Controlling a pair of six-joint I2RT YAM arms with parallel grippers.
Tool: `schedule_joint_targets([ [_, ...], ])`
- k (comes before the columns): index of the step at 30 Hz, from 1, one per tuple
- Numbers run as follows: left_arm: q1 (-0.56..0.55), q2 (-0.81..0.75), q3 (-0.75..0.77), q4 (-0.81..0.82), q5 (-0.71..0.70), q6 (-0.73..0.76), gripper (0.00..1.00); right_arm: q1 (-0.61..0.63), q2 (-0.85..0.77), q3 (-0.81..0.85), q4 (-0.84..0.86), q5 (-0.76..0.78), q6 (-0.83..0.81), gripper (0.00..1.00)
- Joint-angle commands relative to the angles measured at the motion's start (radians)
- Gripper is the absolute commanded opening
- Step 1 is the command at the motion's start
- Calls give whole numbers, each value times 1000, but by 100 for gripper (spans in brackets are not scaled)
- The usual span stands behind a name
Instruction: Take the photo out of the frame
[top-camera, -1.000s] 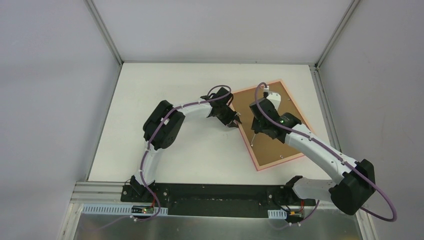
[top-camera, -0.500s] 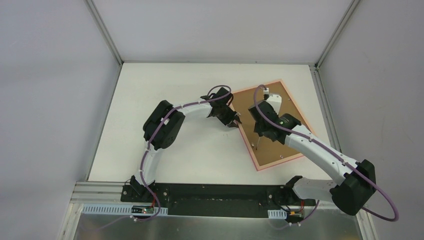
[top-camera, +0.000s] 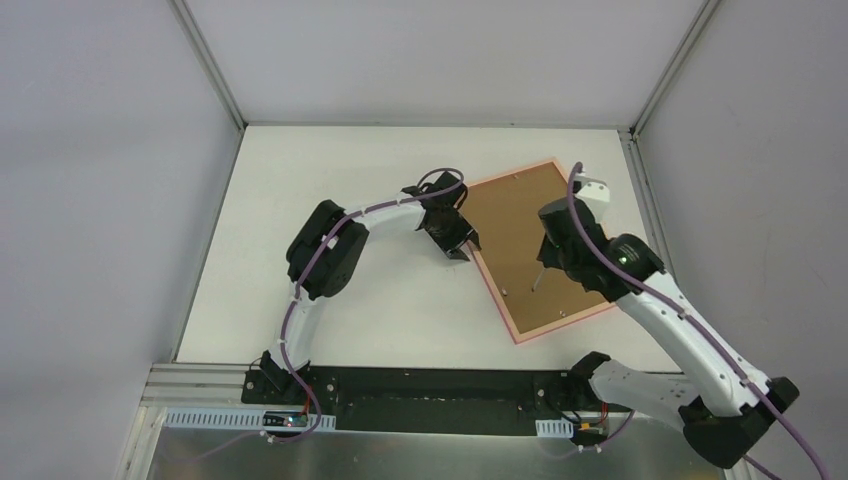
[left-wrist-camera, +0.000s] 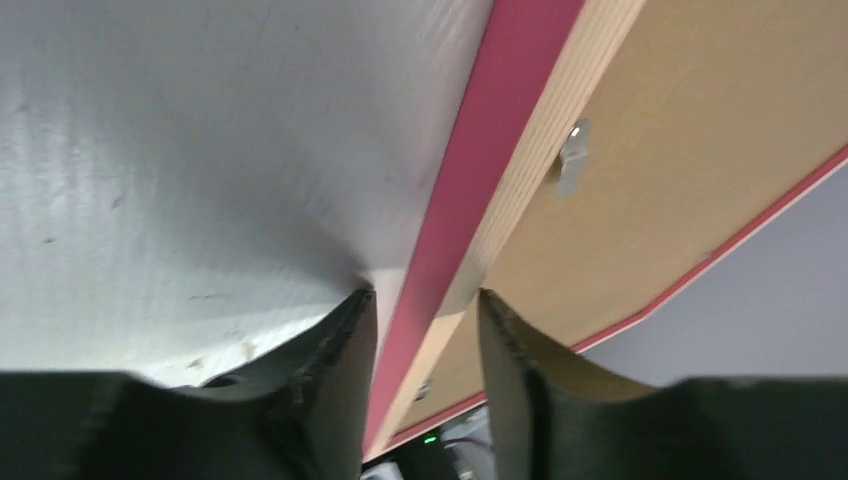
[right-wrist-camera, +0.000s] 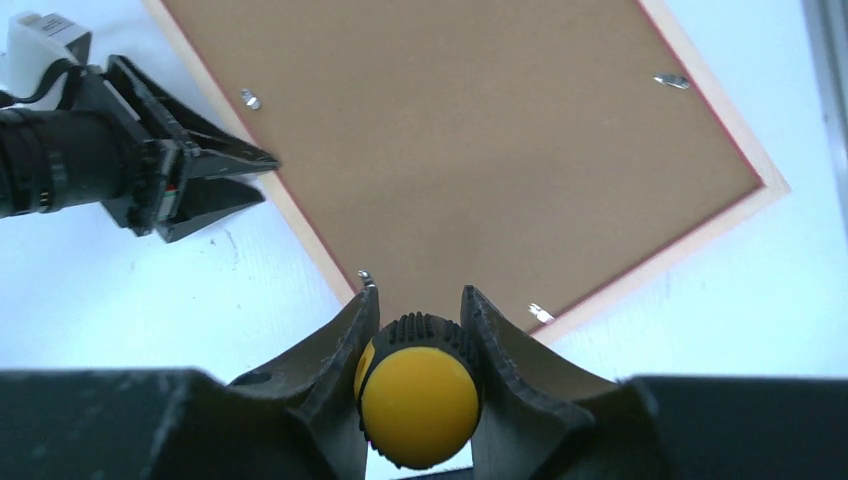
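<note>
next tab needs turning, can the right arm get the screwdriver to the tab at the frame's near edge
Probably yes: the right gripper is shut on the screwdriver above the backing, and only bare board lies between it and that tab. The left gripper straddles the left edge of the frame, well clear.

1. No text, label, brand, number or sign can be read in any of the views.
2. The frame (top-camera: 560, 327) lies face down at the far right, and its brown back is plain and unmarked.
3. The small circuit boards (top-camera: 288, 421) on the near edge, by the arm bases, are too small to tell whether they carry any print.
</note>
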Motion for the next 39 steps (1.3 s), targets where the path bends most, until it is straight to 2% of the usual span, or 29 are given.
schedule_joint_targets([
  [1,6,14,32,-159,-12,128,48,-60,-90,6,-139,-5,17,0],
  [3,-8,2,43,-159,-10,157,57,-85,-124,-11,-163,-21,28,0],
  [5,-24,-7,48,-157,1,177,61,-93,-156,-23,-186,-28,45,0],
  [11,-112,-7,23,-106,30,168,63,-95,-224,-23,-236,-50,71,0],
  [15,-147,-37,-81,-15,7,79,54,-94,-257,1,-267,-64,82,0],
  [23,-176,-54,-187,22,-53,20,22,-96,-309,22,-326,-77,105,0],
  [26,-154,-69,-217,15,-83,98,12,-96,-317,25,-341,-91,107,0],
  [29,-114,-85,-222,-12,-80,247,0,-95,-317,24,-347,-107,108,0],
  [34,-42,-55,-87,-211,-64,691,0,-94,-284,24,-344,-142,111,0],
  [39,38,-23,37,-354,-129,1053,0,-95,-222,20,-278,-231,96,0],
])
